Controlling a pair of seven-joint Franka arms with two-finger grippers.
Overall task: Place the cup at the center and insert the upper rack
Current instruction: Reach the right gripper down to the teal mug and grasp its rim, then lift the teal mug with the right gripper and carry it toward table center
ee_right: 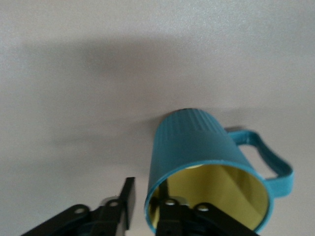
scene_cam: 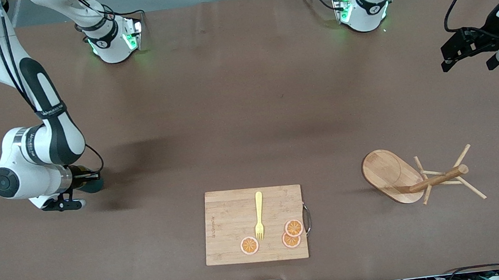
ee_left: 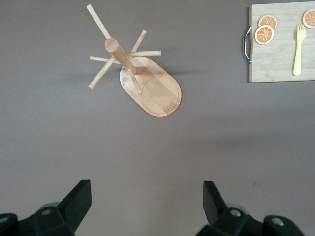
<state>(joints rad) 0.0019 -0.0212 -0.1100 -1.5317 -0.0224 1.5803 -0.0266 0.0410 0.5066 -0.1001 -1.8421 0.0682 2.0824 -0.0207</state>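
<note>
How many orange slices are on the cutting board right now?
3, all on the cutting board at its edge nearest the front camera: one orange slice beside the fork tines, two overlapping near the handle. None seem hidden.

Robotics lab: two bench-mounted arms, brown table, cables.

- Even overhead light falls on the brown counter, which shows a soft pale sheen toward the edge where the arm bases stand.
- Green lamps on both bases cast small green glows on the counter.
- Shadows are soft: a broad smear beside the right arm's wrist, a thin one under the upper rack.
- The front view is sharp throughout.
- The left wrist view is dimmer and greyer, with dark foreground jaws.
- The right wrist view is hazy; the cup casts a blurred shadow, and the near jaws look soft.
</note>
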